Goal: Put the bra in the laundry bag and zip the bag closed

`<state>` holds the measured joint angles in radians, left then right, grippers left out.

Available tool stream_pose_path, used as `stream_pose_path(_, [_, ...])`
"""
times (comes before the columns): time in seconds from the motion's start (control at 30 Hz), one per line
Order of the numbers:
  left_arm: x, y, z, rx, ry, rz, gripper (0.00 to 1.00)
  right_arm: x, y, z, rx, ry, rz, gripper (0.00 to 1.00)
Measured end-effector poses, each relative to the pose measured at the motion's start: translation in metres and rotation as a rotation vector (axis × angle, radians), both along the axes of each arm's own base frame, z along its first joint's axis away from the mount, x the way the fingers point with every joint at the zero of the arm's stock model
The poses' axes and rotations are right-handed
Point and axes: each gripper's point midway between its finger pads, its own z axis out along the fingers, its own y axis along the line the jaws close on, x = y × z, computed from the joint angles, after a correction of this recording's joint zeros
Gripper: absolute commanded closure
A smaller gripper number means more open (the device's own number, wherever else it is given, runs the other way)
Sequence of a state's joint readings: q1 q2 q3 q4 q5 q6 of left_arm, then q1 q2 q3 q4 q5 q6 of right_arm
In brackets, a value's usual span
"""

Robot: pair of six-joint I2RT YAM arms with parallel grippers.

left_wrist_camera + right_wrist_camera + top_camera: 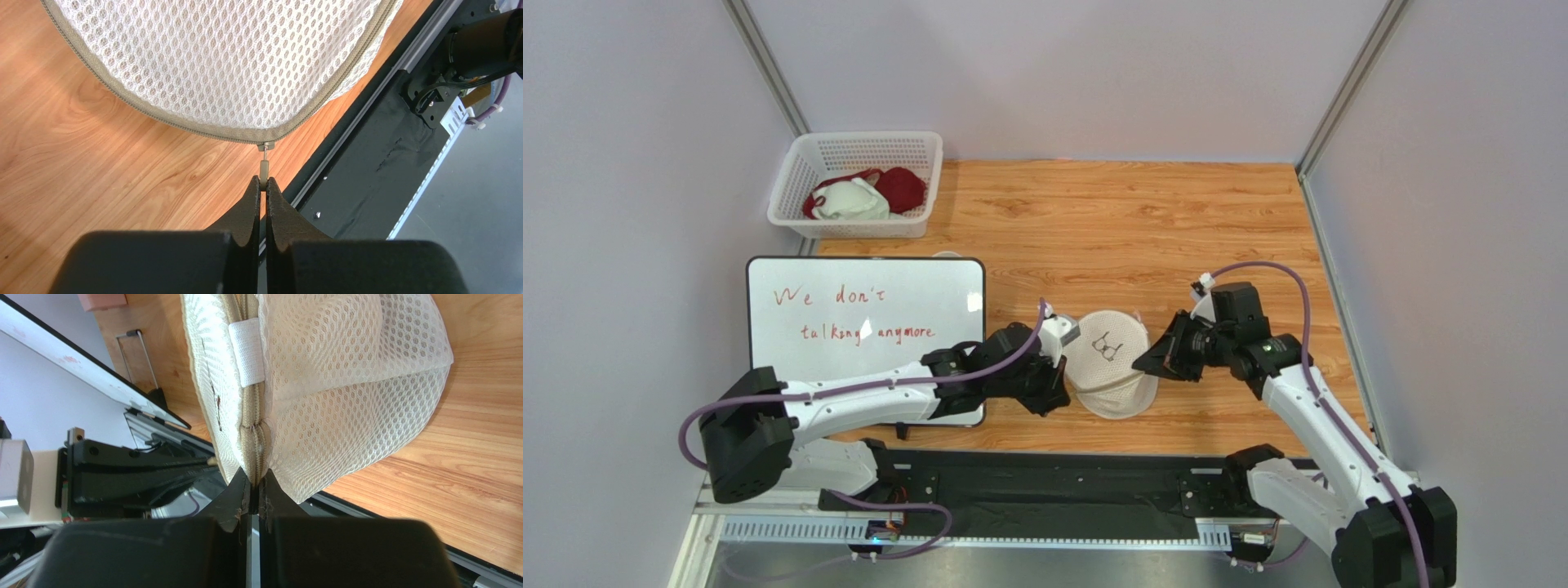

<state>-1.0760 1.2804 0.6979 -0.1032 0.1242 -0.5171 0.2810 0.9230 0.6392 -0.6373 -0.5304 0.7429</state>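
The laundry bag [1114,363] is a round off-white mesh pouch with a small black bra drawing, held between my two grippers near the table's front edge. My left gripper [1064,371] is at the bag's left side. In the left wrist view this gripper [264,185] is shut on the small zipper pull [264,164] hanging from the rim zipper [184,125]. My right gripper [1151,359] is at the bag's right side. The right wrist view shows it [255,489] shut on the bag's zippered rim [250,441], below a white tab [247,352]. The bra is out of view.
A white lattice basket [799,157] at the back left holds a dark red garment [902,186] and a white garment [849,201]. A whiteboard [864,368] with red writing lies left of the bag. A black rail [1051,480] runs along the near edge.
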Motion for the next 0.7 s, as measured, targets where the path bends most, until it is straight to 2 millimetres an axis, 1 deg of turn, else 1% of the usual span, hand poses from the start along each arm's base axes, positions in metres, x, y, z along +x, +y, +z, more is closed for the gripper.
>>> stream_pose_path(0.1, [0.000, 0.005, 0.008, -0.010, -0.018, -0.005, 1.00, 0.004, 0.007, 0.001, 0.021, 0.016, 0.043, 1.00])
stream_pose_path(0.23, [-0.007, -0.001, 0.014, -0.035, -0.002, -0.055, 1.00, 0.017, 0.018, 0.000, 0.036, 0.037, 0.093, 0.99])
stream_pose_path(0.27, [-0.008, -0.005, 0.015, -0.042, 0.004, -0.067, 1.00, 0.021, 0.022, 0.000, 0.037, 0.040, 0.108, 0.87])
stream_pose_path(0.33, [-0.008, -0.017, 0.020, -0.056, 0.020, -0.093, 1.00, 0.028, 0.030, 0.000, 0.037, 0.045, 0.133, 0.66])
stream_pose_path(0.37, [-0.007, -0.026, 0.025, -0.069, 0.024, -0.107, 1.00, 0.031, 0.033, 0.001, 0.036, 0.043, 0.143, 0.46])
stream_pose_path(0.4, [-0.005, -0.034, 0.030, -0.087, 0.023, -0.117, 1.00, 0.034, 0.034, 0.001, 0.033, 0.039, 0.150, 0.39])
stream_pose_path(0.43, [-0.004, -0.043, 0.036, -0.112, 0.020, -0.124, 1.00, 0.037, 0.035, 0.002, 0.032, 0.038, 0.149, 0.30])
stream_pose_path(0.5, [0.001, -0.060, 0.053, -0.173, 0.005, -0.133, 1.00, 0.038, 0.034, 0.003, 0.017, 0.028, 0.152, 0.25])
stream_pose_path(0.53, [0.003, -0.065, 0.058, -0.192, 0.001, -0.136, 1.00, 0.038, 0.033, 0.002, 0.007, 0.023, 0.150, 0.21])
stream_pose_path(0.57, [0.004, -0.069, 0.063, -0.210, -0.003, -0.139, 1.00, 0.037, 0.030, 0.001, -0.012, 0.022, 0.145, 0.21])
stream_pose_path(0.63, [0.004, -0.076, 0.067, -0.231, -0.003, -0.148, 1.00, 0.032, 0.023, 0.002, -0.044, 0.014, 0.134, 0.21])
stream_pose_path(0.7, [0.004, -0.077, 0.066, -0.235, 0.003, -0.151, 1.00, 0.025, 0.016, 0.008, -0.068, -0.013, 0.120, 0.21])
